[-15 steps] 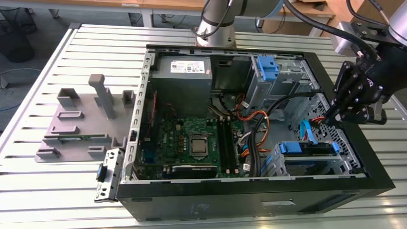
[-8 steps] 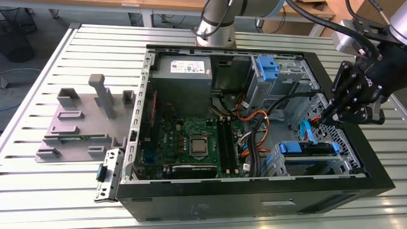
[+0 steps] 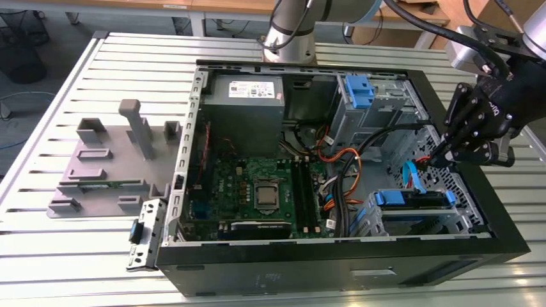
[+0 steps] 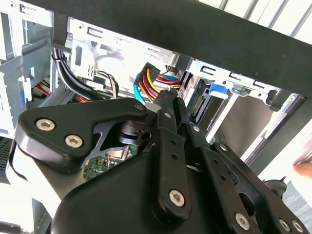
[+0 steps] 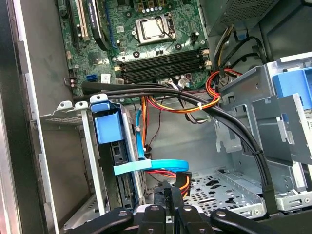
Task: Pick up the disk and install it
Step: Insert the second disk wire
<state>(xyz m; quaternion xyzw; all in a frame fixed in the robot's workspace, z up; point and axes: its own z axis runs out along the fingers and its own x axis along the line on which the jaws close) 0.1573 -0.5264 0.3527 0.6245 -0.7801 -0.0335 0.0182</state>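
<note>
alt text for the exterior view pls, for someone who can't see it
A black robot gripper hangs inside an open desktop computer case, at the exterior view's right, just above a metal drive cage where the blue-bracketed disk sits. The green motherboard and grey power supply lie exposed, and a grey fixture tray rests on the slatted table beside the case.

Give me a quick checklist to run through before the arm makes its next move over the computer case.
1. Disk in the drive cage: ok, its blue bracket sits inside the cage.
2. Disk pushed fully home: cannot tell.
3. Gripper free of the disk: ok, it is slightly open and hovers beside the cage.
4. Cables clear of the gripper: not ok, the blue flat cable and the orange-red wires lie right by its tips in the first wrist view.
5. Computer case open, lying on its side: ok.
</note>
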